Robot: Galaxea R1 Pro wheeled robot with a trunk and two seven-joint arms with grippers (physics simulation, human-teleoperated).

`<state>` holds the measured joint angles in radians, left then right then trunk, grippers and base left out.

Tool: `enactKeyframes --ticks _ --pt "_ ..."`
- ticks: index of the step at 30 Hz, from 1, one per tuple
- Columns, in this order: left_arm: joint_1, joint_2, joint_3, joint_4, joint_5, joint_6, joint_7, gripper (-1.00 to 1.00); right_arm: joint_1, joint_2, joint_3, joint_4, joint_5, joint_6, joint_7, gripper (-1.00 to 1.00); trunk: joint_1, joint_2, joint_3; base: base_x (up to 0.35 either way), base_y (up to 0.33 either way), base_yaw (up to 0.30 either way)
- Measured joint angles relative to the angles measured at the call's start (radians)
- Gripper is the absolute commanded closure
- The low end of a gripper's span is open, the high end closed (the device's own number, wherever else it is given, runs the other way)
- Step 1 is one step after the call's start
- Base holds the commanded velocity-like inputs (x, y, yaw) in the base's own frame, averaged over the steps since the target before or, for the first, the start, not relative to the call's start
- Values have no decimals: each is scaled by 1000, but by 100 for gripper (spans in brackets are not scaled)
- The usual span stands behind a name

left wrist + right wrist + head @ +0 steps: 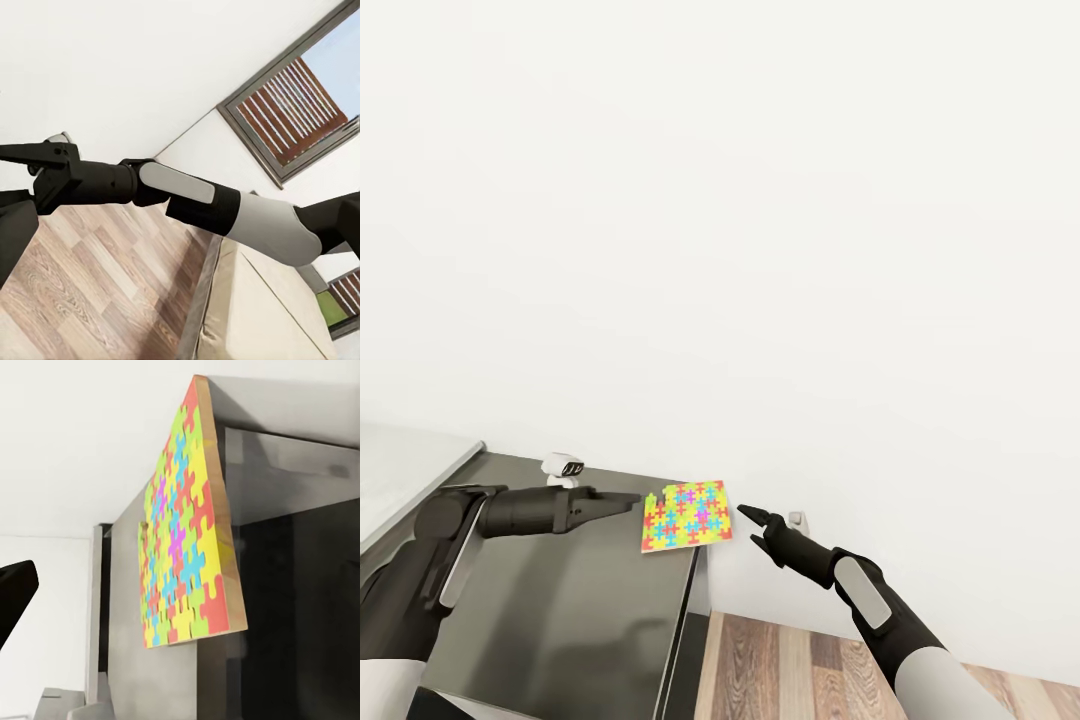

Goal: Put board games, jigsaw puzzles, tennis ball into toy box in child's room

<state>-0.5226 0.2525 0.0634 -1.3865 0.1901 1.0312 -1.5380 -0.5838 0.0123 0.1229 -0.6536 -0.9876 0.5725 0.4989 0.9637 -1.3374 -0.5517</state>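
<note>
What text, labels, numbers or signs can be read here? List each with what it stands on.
None can be read.
The jigsaw puzzle at the table edge carries only coloured interlocking pieces, no print.
The small white device behind the left gripper has a dark face, with no legible marking.
The right gripper and both arms bear no labels.
</note>
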Motion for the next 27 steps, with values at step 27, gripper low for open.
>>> enactKeyframes --ticks 27 --pt "14 0 1 -20 2 -2 -5 -100 0 1 1 0 1 0 0 -100 65 -119 -53 0 0 0"
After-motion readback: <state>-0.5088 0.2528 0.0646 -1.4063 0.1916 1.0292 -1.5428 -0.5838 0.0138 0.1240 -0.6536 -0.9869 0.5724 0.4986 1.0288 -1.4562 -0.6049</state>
